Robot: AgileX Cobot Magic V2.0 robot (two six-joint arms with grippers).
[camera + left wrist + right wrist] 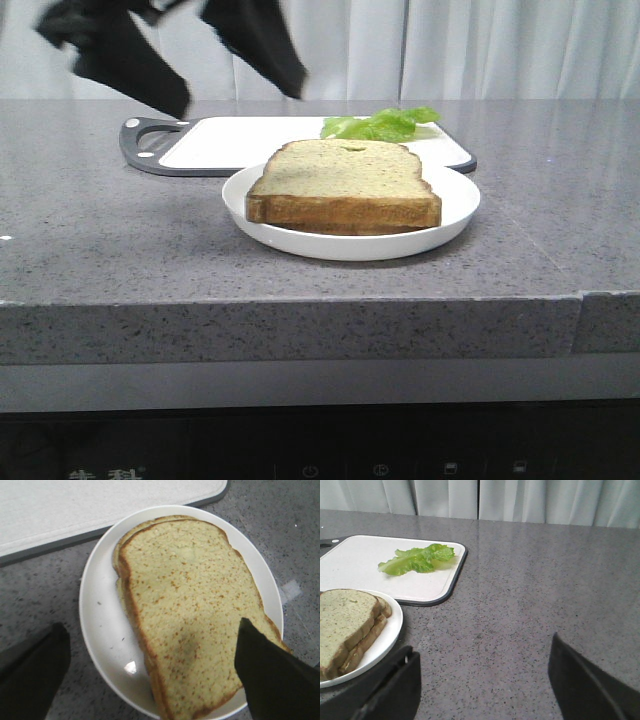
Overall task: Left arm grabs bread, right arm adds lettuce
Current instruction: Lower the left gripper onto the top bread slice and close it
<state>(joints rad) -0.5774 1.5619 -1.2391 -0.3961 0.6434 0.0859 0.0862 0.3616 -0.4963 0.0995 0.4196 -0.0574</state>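
Grey speckled stone counter (120, 240): we see the left gripper (150, 672) spread wide above the speckled wholemeal bread (190, 610) on its white plate (97, 625); the right gripper (482, 685), cropped, gapes empty.

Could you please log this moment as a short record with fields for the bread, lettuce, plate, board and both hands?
bread: top slice of a stack of two, on the plate
lower slice: thinner slice beneath it
plate: white, on the grey counter, in front of the board
lettuce: green leaf lying on the board, untouched
board: white cutting board with dark rim
left hand: open, above the bread, holding nothing
right hand: open, over bare counter, holding nothing
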